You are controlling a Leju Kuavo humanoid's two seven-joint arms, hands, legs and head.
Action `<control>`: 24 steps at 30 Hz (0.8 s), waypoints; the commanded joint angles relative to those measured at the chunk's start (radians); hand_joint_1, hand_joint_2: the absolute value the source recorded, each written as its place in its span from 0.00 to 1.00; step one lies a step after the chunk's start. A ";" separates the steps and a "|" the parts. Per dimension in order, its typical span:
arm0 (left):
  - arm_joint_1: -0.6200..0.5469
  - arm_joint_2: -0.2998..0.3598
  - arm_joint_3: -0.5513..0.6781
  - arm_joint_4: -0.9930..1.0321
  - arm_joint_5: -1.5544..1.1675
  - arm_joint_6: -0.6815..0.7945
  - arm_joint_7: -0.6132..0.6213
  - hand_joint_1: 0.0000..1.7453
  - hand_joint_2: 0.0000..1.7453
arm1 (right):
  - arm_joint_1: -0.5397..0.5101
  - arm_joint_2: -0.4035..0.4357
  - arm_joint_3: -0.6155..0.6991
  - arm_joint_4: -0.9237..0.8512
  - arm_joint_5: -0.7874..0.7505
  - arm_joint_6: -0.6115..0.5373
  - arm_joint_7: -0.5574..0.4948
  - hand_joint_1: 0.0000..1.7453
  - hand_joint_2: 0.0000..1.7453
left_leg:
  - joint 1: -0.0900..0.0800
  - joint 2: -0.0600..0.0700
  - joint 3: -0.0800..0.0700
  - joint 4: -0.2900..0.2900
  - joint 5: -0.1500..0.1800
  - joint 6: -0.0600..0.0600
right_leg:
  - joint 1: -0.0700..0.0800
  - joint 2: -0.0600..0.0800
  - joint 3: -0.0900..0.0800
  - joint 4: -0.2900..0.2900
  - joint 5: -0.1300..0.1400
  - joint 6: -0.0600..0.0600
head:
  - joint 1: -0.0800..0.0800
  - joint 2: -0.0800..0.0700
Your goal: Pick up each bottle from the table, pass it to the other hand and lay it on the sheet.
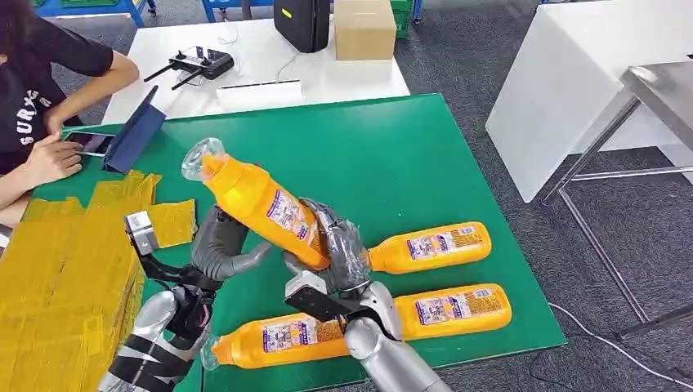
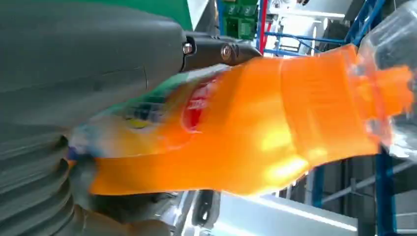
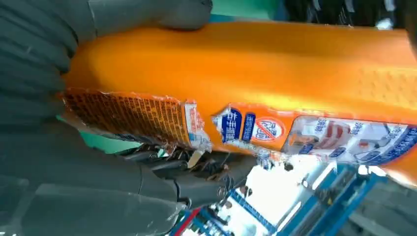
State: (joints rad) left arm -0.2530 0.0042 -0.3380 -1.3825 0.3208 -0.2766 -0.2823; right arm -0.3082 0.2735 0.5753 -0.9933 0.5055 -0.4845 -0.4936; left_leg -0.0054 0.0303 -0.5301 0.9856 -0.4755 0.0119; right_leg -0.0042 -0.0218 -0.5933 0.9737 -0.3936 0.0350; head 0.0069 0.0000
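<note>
An orange bottle [image 1: 257, 200] with a clear cap [image 1: 198, 157] hangs tilted above the green mat [image 1: 384, 163], cap toward the far left. My right hand [image 1: 339, 249] grips its base end, thumb on one side and fingers [image 3: 196, 172] on the other. My left hand [image 1: 219, 245] is open beside the bottle, not yet closed around it. Three more orange bottles lie flat on the mat: one [image 1: 431, 247] just right of my right hand, one [image 1: 453, 310] nearer, one [image 1: 278, 339] by my forearms. The yellow sheet [image 1: 65, 269] covers the table's left part.
A person [image 1: 33, 90] sits at the far left with a hand on a phone [image 1: 86, 143] beside a blue folder [image 1: 135, 131]. A white table [image 1: 270, 73] behind carries a controller [image 1: 200, 64], a black bag [image 1: 302, 23] and a cardboard box [image 1: 364, 28]. A steel table [image 1: 654, 90] stands at the right.
</note>
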 commanded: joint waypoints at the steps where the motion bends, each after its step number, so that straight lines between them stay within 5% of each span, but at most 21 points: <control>1: -0.059 0.002 0.000 0.074 0.041 -0.015 0.010 0.00 1.00 | -0.084 -0.009 0.106 0.214 0.041 0.005 0.014 1.00 1.00 | 0.002 -0.002 0.002 0.000 -0.001 -0.001 | 0.001 0.001 0.003 -0.001 0.000 0.000 | 0.000 0.000; 17: -0.041 -0.009 0.012 0.056 0.102 -0.037 0.002 0.00 1.00 | -0.085 -0.009 0.103 0.231 0.027 0.026 0.020 1.00 1.00 | 0.001 -0.003 0.001 0.000 0.000 -0.001 | 0.001 0.000 0.002 -0.001 -0.001 0.000 | 0.000 0.000; 18: -0.041 -0.010 0.011 0.060 0.102 -0.036 0.002 0.35 1.00 | -0.085 -0.009 0.103 0.230 0.026 0.026 0.020 1.00 1.00 | 0.002 -0.004 0.002 0.000 -0.001 -0.001 | 0.001 0.000 0.003 -0.001 -0.001 -0.001 | 0.000 0.000; 19: -0.042 -0.012 0.010 0.064 0.101 -0.034 0.002 0.98 1.00 | -0.085 -0.009 0.101 0.229 0.025 0.025 0.020 1.00 1.00 | 0.001 -0.003 0.002 0.000 -0.001 -0.001 | 0.001 0.001 0.002 -0.001 -0.001 0.000 | 0.000 0.000; 24: -0.042 -0.012 0.010 0.065 0.101 -0.032 0.002 1.00 1.00 | -0.085 -0.009 0.100 0.227 0.023 0.024 0.019 1.00 1.00 | 0.001 -0.003 0.001 0.000 0.000 -0.001 | 0.000 0.000 0.002 0.000 -0.001 0.000 | 0.000 0.000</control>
State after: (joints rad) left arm -0.2589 0.0034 -0.3231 -1.3649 0.4215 -0.3082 -0.2838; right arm -0.3510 0.2823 0.6413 -0.8396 0.5253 -0.4677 -0.4772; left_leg -0.0054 0.0303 -0.5302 0.9856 -0.4755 0.0119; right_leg -0.0041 -0.0218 -0.5935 0.9738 -0.3936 0.0350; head 0.0065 0.0000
